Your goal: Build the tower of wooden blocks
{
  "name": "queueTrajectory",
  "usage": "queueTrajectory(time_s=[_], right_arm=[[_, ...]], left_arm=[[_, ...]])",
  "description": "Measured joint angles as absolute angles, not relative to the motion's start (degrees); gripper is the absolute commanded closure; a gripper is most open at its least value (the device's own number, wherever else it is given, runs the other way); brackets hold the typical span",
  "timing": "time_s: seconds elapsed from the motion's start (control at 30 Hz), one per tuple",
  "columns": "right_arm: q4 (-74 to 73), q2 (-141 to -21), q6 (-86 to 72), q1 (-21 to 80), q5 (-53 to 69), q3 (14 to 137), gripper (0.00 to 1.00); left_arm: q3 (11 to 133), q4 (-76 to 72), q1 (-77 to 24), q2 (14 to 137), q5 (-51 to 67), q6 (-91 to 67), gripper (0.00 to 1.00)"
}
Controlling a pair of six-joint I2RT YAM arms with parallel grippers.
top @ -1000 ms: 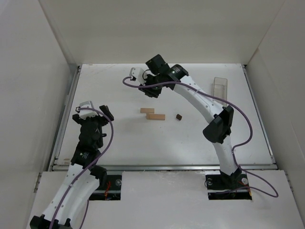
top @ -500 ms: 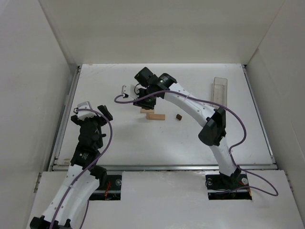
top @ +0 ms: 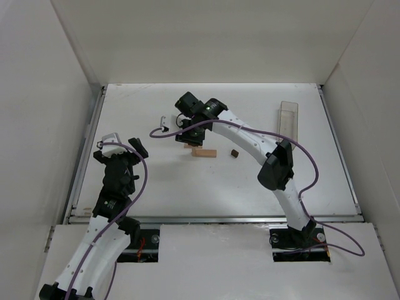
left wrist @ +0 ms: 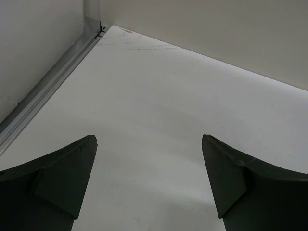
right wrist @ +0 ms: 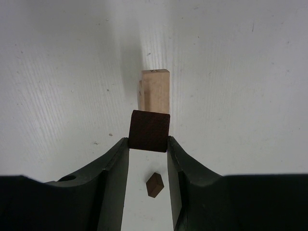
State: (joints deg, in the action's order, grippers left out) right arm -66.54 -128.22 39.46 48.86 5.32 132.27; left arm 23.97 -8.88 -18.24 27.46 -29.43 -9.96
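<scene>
My right gripper (right wrist: 148, 142) is shut on a dark reddish-brown block (right wrist: 149, 131), pinched between its fingertips. It hangs just above and before two light tan bars (right wrist: 155, 90) lying side by side on the table. A small dark brown piece (right wrist: 154, 185) lies on the table below the fingers. In the top view the right gripper (top: 187, 134) covers part of the far tan bar; the near tan bar (top: 204, 152) and the small dark piece (top: 235, 152) show beside it. My left gripper (top: 117, 142) stands open at the left, nothing between its fingers (left wrist: 72, 178).
A clear plastic box (top: 288, 117) stands at the back right. White walls close in the table on three sides, with a metal rail (left wrist: 43, 91) along the left edge. The right arm's purple cable (top: 164, 127) loops left of its wrist.
The right arm has moved nearer and lower with the dark block, from the back of the table to just over the tan bars. The left arm has not moved.
</scene>
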Motion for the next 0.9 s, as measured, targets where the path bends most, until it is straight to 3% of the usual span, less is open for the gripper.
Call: queueTrajectory(time_s=[0.9], right_arm=[[-65.5, -131.1, 40.8, 48.9, 4.3, 132.3, 1.0]], left_arm=[[23.2, -8.9, -18.2, 27.5, -27.9, -10.0, 0.12]])
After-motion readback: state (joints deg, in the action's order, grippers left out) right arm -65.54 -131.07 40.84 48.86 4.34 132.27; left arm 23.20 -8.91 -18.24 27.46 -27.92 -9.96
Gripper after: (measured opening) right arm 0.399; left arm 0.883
